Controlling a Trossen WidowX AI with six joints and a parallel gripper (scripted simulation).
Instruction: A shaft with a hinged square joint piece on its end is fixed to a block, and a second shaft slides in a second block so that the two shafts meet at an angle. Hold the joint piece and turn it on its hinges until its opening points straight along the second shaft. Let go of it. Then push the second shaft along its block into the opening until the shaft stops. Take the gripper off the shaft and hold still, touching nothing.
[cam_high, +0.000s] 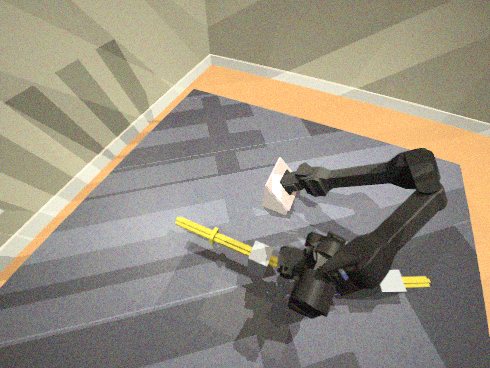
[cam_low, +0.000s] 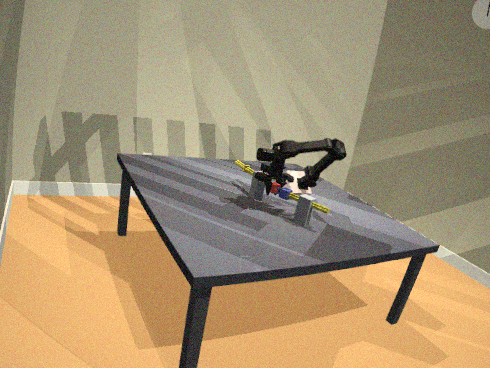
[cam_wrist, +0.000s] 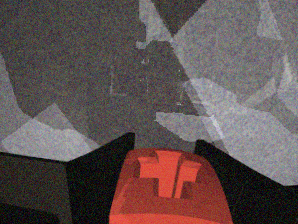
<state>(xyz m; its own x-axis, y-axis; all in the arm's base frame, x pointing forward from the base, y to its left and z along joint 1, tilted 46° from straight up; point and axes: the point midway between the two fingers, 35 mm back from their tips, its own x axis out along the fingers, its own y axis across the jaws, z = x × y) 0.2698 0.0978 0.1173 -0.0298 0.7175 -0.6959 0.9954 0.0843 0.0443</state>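
The red joint piece (cam_low: 274, 187) (cam_wrist: 170, 210) sits between the fingers of my gripper (cam_low: 271, 188) (cam_wrist: 164, 142), which is shut on it. Notched hollows show on its face in the wrist view. A blue piece (cam_low: 285, 193) joins it to the first yellow shaft (cam_high: 417, 281) (cam_low: 322, 208), held in the right block (cam_high: 393, 281) (cam_low: 304, 212). The second yellow shaft (cam_high: 235, 243) (cam_low: 240, 163) with a collar (cam_high: 214, 235) passes through the left block (cam_high: 260, 253) (cam_low: 256, 189). Its near end lies behind my wrist in the top view, and I cannot tell the opening's exact direction.
The arm's pale base plate (cam_high: 271, 199) stands behind the shafts. My arm (cam_high: 380, 245) reaches over the space between the two blocks. Both blocks stand on the dark table (cam_high: 165, 310) (cam_low: 220, 252). Patches of shadow cross the table.
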